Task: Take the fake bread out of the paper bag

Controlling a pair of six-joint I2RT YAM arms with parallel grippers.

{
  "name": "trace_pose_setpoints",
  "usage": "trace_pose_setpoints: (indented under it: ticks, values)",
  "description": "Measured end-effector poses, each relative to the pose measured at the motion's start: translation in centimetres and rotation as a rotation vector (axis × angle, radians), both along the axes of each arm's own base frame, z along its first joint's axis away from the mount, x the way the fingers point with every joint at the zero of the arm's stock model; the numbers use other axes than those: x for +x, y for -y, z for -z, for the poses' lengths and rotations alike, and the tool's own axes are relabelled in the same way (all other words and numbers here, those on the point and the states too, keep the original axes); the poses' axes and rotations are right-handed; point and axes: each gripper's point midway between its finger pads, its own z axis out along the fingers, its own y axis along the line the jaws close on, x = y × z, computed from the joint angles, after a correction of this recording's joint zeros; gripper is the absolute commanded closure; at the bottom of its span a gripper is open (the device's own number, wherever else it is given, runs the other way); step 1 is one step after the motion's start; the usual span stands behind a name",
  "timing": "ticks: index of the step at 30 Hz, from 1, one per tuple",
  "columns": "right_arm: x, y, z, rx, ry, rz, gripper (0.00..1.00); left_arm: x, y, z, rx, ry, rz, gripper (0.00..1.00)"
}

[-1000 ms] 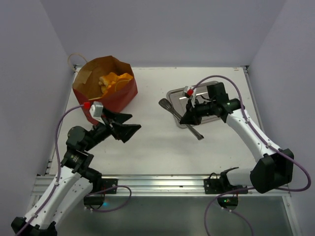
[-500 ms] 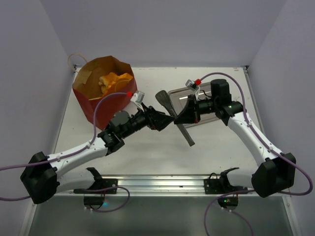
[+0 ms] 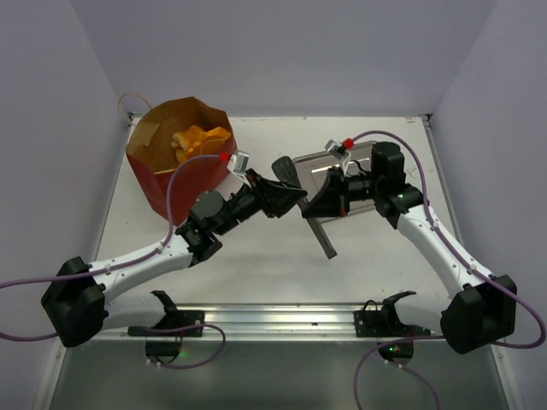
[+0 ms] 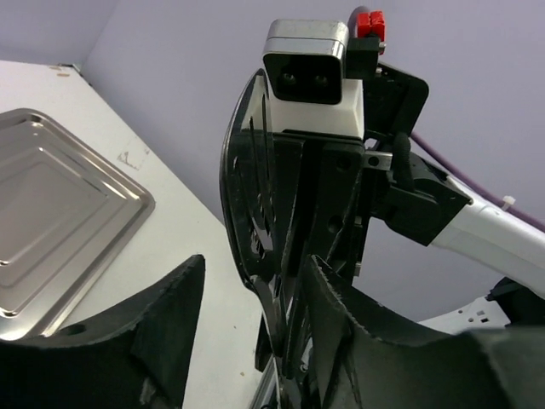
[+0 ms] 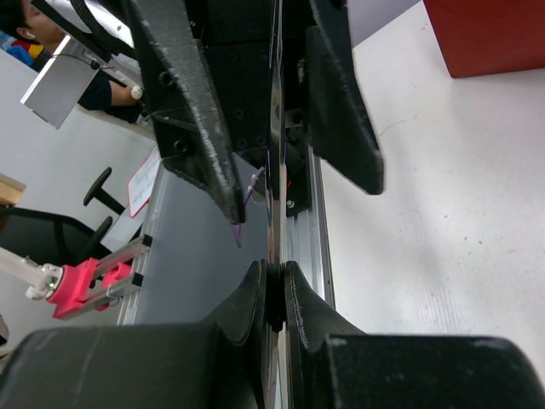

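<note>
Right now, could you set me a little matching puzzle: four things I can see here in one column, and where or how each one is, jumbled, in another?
Things:
1. fake bread
2. metal tray
3. dark utensil
4. left gripper

Place or state:
A. clamped in the right gripper
B. open, holding nothing
C. inside the paper bag
D. lying flat on the table

Pairs: 1-C, 2-D, 3-A, 4-B.

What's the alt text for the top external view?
At mid-table the right gripper is shut on a long dark grey utensil, the open left gripper facing it. The dark red paper bag, back left, holds the golden-orange toy bread; a shiny metal tray lies under the right wrist.
</note>
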Motion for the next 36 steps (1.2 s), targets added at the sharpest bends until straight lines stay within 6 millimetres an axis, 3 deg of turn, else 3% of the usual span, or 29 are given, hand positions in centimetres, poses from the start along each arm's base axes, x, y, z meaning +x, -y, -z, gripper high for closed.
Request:
trace_pose_setpoints:
  ticks: [1,6,15,17,30,34,36]
  values:
    - [0.0,0.0,0.0,0.001,-0.001,0.0,0.99,-0.1,0.0,-0.1,-0.006,0.003,0.005,0.6]
    - [0.0,-0.1,-0.2,0.008,0.0,-0.003,0.94,-0.3,0.2,-0.8,-0.029,0.019,0.021,0.77]
    - [0.1,-0.1,0.3,0.007,-0.007,0.003,0.51,-0.3,0.2,-1.0,-0.035,0.028,0.016,0.87]
    - [0.0,0.0,0.6,0.003,-0.007,0.007,0.46,-0.2,0.1,-1.1,-0.035,0.029,0.005,0.88]
    - [-0.6,0.0,1.1,-0.006,0.038,-0.004,0.46,0.4,-0.8,-2.1,-0.059,0.041,-0.051,0.91]
    - [-0.9,-0.2,1.7,-0.021,0.047,-0.012,0.56,0.5,-0.9,-2.1,-0.059,0.039,-0.058,0.91]
    - [-1.0,-0.3,1.9,-0.026,0.051,-0.015,0.66,0.5,-0.9,-2.1,-0.06,0.038,-0.062,0.91]
